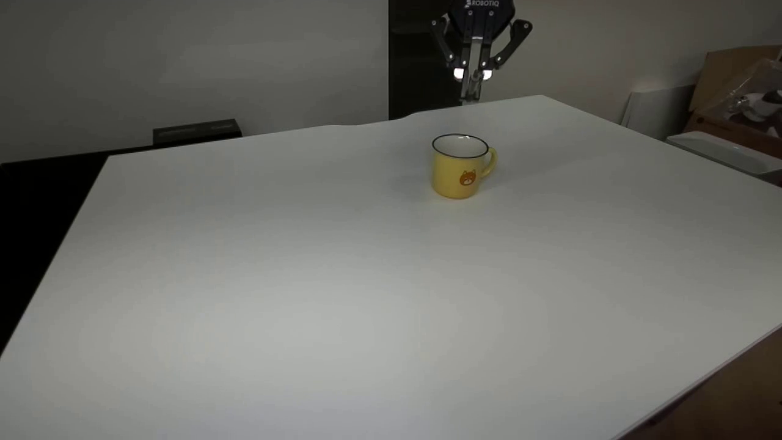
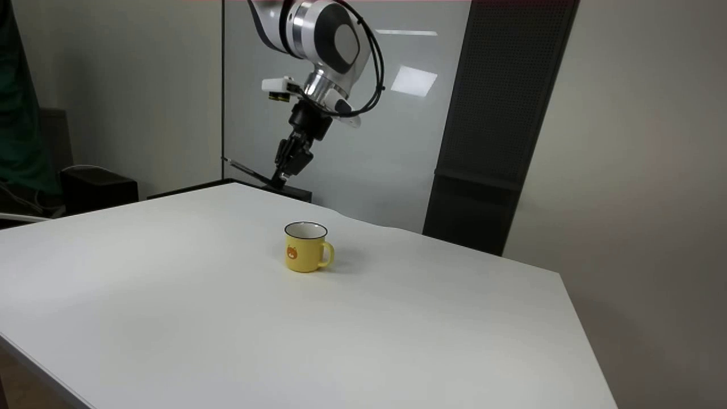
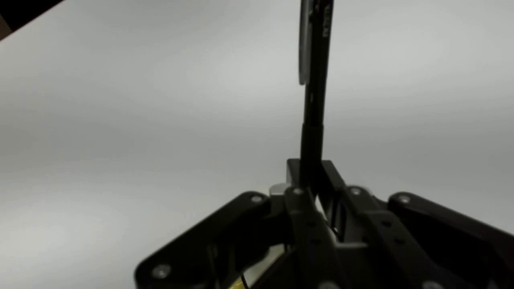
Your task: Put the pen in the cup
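The yellow cup [image 1: 451, 174] stands upright on the white table, its handle to the side and an orange bear face on its front; both exterior views show it [image 2: 301, 255]. Beyond it, above the table's far edge, my gripper [image 2: 278, 182] points down at a slant. The dark pen [image 2: 248, 170] juts sideways from the fingertips, its free end raised. In the wrist view the gripper [image 3: 313, 172] is shut on one end of the pen [image 3: 315, 104], whose clip shows. Only a sliver of the cup [image 3: 237, 284] shows there, behind the gripper.
The white table [image 1: 342, 293] spreads around the cup. Behind its far edge is a dark box [image 1: 197, 131]. A cardboard box [image 1: 699, 85] with bagged items stands off the table's side. A black box [image 2: 99, 190] sits beyond the table.
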Controlling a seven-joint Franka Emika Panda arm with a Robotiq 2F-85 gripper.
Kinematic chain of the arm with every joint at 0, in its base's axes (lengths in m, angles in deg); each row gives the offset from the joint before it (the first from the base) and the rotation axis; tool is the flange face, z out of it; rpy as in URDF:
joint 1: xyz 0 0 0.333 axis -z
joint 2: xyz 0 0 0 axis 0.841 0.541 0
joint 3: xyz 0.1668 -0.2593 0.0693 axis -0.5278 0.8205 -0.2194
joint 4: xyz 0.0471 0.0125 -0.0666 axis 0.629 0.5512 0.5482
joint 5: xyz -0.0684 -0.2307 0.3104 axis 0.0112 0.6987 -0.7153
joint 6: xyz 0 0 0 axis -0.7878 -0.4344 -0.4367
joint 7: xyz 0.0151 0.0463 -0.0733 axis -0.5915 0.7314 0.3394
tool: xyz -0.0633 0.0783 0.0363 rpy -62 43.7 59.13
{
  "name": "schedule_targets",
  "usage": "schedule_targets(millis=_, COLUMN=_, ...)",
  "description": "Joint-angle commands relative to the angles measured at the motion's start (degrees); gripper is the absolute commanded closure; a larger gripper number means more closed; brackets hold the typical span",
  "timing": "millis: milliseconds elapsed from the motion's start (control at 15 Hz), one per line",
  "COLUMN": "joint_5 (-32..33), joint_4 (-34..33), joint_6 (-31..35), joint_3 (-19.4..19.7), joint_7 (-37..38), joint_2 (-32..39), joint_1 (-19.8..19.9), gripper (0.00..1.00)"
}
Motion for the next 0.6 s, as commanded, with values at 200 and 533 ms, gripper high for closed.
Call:
schedule_targets(millis=200, joint_5=-4.06, joint_4=-16.06, joint_6=-9.61, joint_3=0.17, joint_7=5.22, joint_2=10.29, joint_1=2.78, gripper=0.97)
schedule_targets(millis=533, joint_5=-4.70, joint_4=-21.16, joint_6=-9.95, joint_3=0.09, joint_7=7.38, joint_2=13.85, joint_1=3.97, gripper=0.97)
